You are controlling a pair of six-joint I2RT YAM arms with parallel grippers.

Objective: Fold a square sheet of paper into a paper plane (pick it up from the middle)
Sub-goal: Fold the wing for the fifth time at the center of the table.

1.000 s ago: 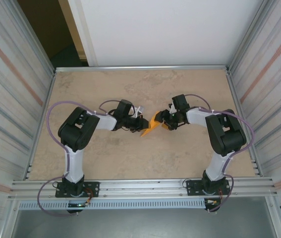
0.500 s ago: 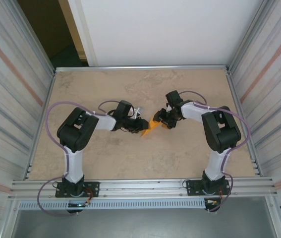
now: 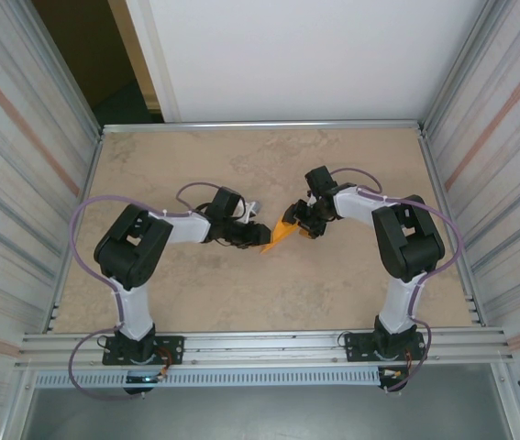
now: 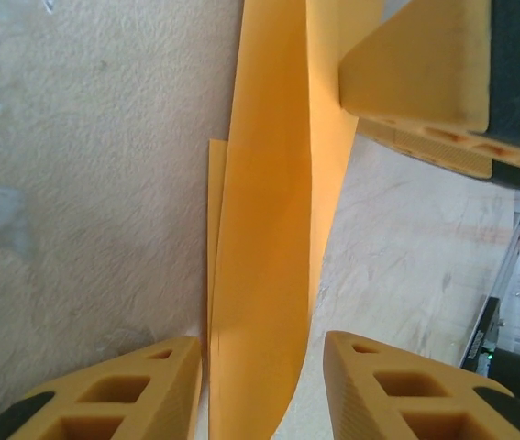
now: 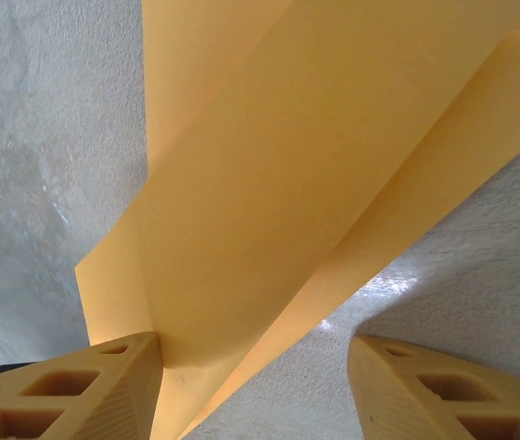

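Left fingers [image 4: 104,394] and right fingers [image 5: 67,390] were spread apart around the light, floppy paper plane [image 3: 281,234]; its creased spine was judged the firmest hold.

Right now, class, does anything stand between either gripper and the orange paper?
Nothing visible does. The folded paper sits on the table between the left gripper and right gripper, and in each wrist view it reaches straight in between the open jaws.
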